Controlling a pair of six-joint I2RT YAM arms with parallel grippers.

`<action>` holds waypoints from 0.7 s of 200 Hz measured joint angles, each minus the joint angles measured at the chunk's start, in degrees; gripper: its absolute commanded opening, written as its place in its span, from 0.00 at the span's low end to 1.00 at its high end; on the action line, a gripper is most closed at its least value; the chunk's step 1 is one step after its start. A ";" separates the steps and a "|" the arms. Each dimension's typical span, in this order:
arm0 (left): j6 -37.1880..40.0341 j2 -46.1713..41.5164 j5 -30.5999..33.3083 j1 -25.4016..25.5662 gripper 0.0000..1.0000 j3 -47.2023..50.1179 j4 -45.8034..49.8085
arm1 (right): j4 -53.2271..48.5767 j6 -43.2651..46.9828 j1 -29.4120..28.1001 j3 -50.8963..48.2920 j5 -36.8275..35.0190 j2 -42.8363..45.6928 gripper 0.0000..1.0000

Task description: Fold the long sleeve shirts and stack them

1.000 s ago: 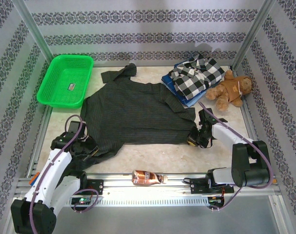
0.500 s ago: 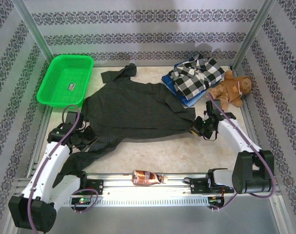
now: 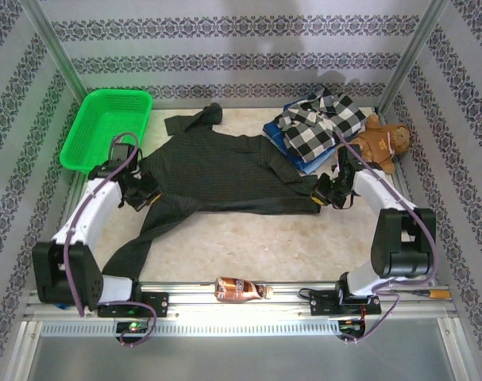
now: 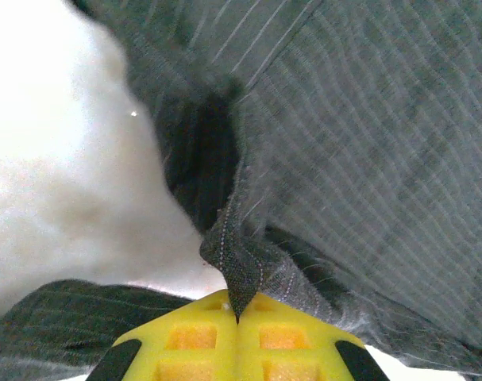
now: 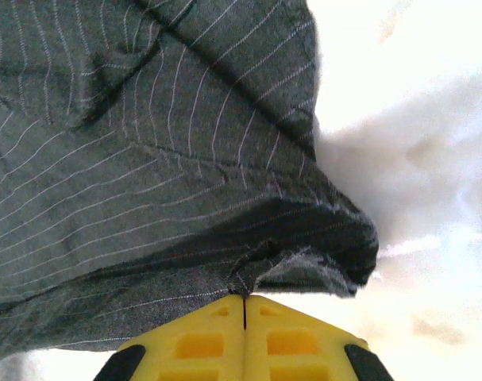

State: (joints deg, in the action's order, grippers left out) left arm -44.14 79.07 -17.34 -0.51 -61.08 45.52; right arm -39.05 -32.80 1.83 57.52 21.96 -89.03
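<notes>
The dark charcoal pinstriped shirt [image 3: 225, 171] lay spread across the middle of the pale table [image 3: 248, 246], stretched between the 2 grippers. The left gripper [image 3: 143, 194] sat at the shirt's left edge, beside the green basket [image 3: 120, 92]. In the left wrist view its yellow pads [image 4: 193, 340] were pressed together on a thin pinched ridge of the striped cloth. The right gripper [image 3: 324, 194] sat at the shirt's right edge, and the right wrist view showed its yellow pads [image 5: 197, 343] clamped the same way on a bunched fold of the fabric, no gap between them. 1 sleeve lay toward the far side of the table. The other trailed from the left gripper toward the near rail, ending by the left arm's base. At the far right corner the black-and-white checked flannel shirt [image 3: 320, 123] rested folded on top of a blue garment [image 3: 296, 155], just beyond the right gripper. A brown teddy bear [image 3: 379, 143] lay against that pile's right side. A small brown bottle [image 3: 239, 289] lay on its side on the near rail between the 2 arm bases.
</notes>
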 measured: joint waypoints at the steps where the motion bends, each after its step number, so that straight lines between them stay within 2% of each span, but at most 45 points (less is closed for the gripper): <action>1: 0.07 0.17 -0.07 0.00 0.04 -0.15 0.02 | 0.02 0.07 0.02 0.07 0.00 -0.11 0.00; 68: 3.96 15.65 -2.36 -0.37 0.04 -9.73 -2.47 | 0.68 3.19 0.70 6.12 0.02 -10.82 0.00; 85: 4.57 18.49 -2.34 -0.37 0.09 -10.43 -2.75 | 1.01 3.48 0.96 6.67 0.02 -12.92 0.00; 103: 4.83 20.33 -2.29 -0.37 0.19 -11.02 -2.78 | 1.22 3.91 1.09 7.45 -0.02 -14.91 0.00; 121: 5.01 21.49 -1.79 -0.37 0.44 -12.26 -3.02 | 1.77 4.37 1.20 7.93 -0.02 -16.20 0.12; 130: 4.61 21.57 -1.62 -0.37 0.52 -12.70 -3.32 | 1.90 4.50 1.36 8.15 -0.02 -16.48 0.16; 140: 4.76 21.44 -1.40 -0.37 0.62 -13.29 -3.56 | 2.19 4.44 1.55 8.35 -0.02 -16.50 0.26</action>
State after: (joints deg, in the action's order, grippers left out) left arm -39.38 100.51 -18.74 -0.89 -74.37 41.95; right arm -36.86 -28.36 3.38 65.87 21.93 -105.54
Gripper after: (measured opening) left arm 0.513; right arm 0.166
